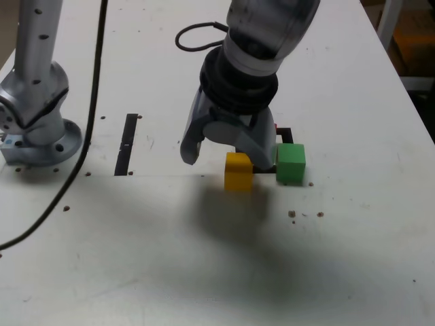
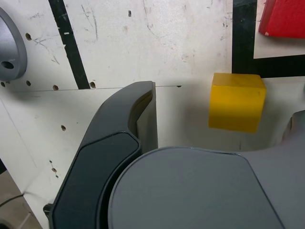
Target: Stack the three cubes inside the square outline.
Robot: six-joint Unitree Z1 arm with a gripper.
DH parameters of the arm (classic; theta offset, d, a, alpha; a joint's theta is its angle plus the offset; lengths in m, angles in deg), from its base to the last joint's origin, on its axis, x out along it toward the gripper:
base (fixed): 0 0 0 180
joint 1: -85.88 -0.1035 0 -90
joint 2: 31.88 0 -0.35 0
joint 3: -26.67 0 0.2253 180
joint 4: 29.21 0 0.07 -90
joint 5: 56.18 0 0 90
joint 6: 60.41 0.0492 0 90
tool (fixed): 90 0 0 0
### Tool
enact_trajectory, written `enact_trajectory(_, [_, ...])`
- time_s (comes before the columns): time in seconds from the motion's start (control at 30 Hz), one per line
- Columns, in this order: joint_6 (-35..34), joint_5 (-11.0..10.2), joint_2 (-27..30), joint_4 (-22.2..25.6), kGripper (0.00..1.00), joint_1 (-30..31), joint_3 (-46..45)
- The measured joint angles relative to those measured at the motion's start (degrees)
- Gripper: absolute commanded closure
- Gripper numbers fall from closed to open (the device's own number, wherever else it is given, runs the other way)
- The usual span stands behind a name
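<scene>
The grey gripper (image 1: 221,155) stands wide open over the small yellow cube (image 1: 238,170), holding nothing. The green cube (image 1: 291,163) sits just beside the black tape square outline (image 1: 285,133); the red cube (image 2: 282,18) lies inside it.

one yellow cube (image 1: 238,170), one green cube (image 1: 291,163), one red cube (image 2: 283,18), one square outline (image 1: 285,133), one tape strip (image 1: 126,143)

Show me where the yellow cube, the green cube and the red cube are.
yellow cube (image 1: 238,171): exterior view, front face.
green cube (image 1: 291,164): exterior view, front face.
red cube (image 2: 284,18): wrist view, visible red face at the picture's corner.
</scene>
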Motion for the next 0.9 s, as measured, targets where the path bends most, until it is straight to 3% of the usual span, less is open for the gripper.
enact_trajectory(0.27, [0.4,-0.7,-2.3,-0.6,0.05,0.8,-0.2])
enact_trajectory(0.53, [0.6,-2.0,-2.9,-2.5,0.03,1.6,-1.1])
enact_trajectory(0.9, [0.9,-2.1,-2.9,-2.9,0.17,1.7,-1.2])
